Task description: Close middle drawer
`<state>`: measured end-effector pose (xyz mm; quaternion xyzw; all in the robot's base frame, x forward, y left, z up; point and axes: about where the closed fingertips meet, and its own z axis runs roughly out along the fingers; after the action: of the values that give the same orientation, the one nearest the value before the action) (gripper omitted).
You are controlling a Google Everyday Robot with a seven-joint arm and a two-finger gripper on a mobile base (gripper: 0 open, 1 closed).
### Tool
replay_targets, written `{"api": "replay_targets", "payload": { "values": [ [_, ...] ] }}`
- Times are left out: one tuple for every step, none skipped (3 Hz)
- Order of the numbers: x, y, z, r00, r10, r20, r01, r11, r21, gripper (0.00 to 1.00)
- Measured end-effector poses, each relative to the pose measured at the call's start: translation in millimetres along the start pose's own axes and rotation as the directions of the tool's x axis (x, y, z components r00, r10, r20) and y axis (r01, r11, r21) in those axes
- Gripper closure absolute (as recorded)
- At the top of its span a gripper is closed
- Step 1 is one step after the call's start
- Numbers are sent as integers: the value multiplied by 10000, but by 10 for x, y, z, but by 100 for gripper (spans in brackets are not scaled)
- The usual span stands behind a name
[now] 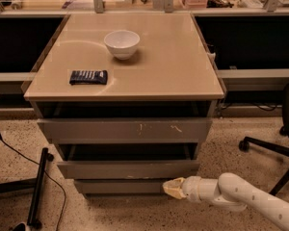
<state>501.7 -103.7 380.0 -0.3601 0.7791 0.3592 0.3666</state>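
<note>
The middle drawer (127,169) has a plain grey front and stands partly open, with a strip of its dark interior (130,152) showing above the front. My gripper (173,187) comes in from the lower right on a white arm (245,196). Its yellowish fingertips are pressed together into one point. The tip sits just below the right end of the middle drawer's front, against the narrower bottom front (120,186).
A scratched grey front (125,130) sits above the middle drawer. On the cabinet top (173,71) are a white bowl (122,43) and a dark snack bar (88,76). An office chair base (274,150) stands at the right, with a black stand and cable (38,186) on the floor at the left.
</note>
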Motion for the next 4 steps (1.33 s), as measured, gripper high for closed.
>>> {"api": "replay_targets", "payload": {
  "values": [
    [-396,-249,130,9964,-850,45,848,9958,335,100],
    [-561,-425,221,9933,-1152,51,1147,9918,555,100],
    [-551,-485,251,9937,-1116,105,1107,9918,642,100],
    [-551,-486,251,9937,-1113,106,1104,9918,645,100]
  ]
}}
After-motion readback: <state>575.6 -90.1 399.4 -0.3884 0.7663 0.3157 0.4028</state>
